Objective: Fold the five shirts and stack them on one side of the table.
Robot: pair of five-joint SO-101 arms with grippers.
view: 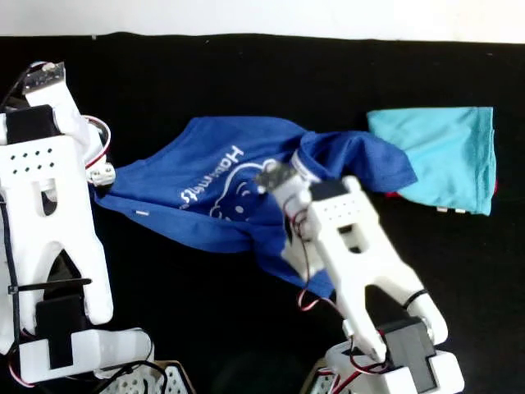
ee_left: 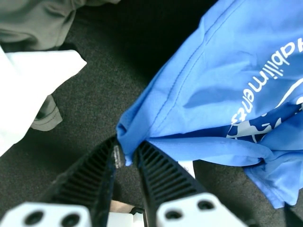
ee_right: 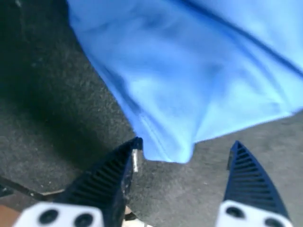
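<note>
Left gripper (ee_left: pixel 127 160) fingers clamped on blue shirt (ee_left: pixel 222 90) corner. Right gripper (ee_right: pixel 183 158) fingers apart, straddling hem corner; judged deeper bite needed before pulling shirt taut.

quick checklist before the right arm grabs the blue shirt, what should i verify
1. Left gripper shut on a corner of the blue shirt: ok.
2. Right gripper open: ok.
3. Shirt corner lies between the right jaws: ok.
4. Blue shirt spread flat: not ok, bunched in the middle.
5. Folded teal shirt apart from the blue sleeve: cannot tell, their edges meet in the high view.
</note>
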